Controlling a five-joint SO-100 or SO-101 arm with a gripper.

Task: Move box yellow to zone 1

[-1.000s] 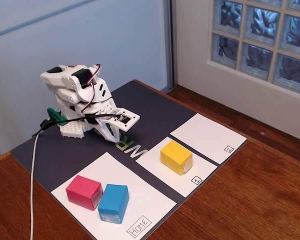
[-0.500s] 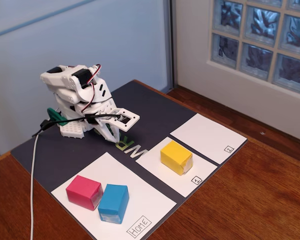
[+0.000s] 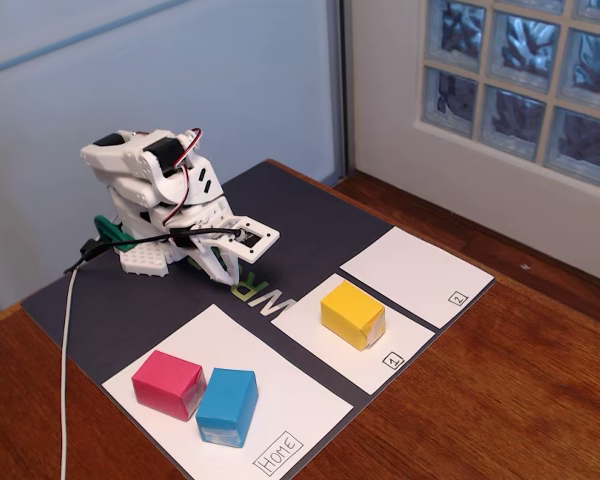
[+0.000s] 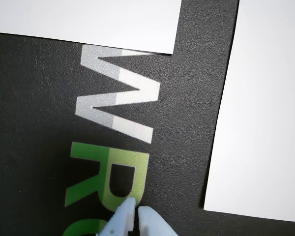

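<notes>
Fixed view, left to right. A white plastic arm sits folded low at the rear of a matte black mat (image 3: 130,310) laid on a brown wooden table (image 3: 520,380); a white cable (image 3: 66,350) trails from its base toward the near edge. The gripper (image 3: 235,268) points down at the mat, empty. A large white paper sheet (image 3: 280,400), hand-lettered "Home" in a box at its near corner, carries a pink block (image 3: 168,383) and a blue block (image 3: 226,405), both cuboid with glossy taped ends, touching at one corner. The box yellow (image 3: 352,314), of like shape and finish, lies flat on zone 1 (image 3: 310,320), a white paper rectangle with a boxed "1". Further right lies a second white rectangle (image 3: 410,270) marked "2". Glass-block glazing (image 3: 525,80) fills the upper right.

Wrist view. The mat is finely pebbled, printed "WR" in grey and green; later letters are cut off. The gripper's (image 4: 136,212) pale tips appear at the bottom edge, pressed together, grasping nothing.
</notes>
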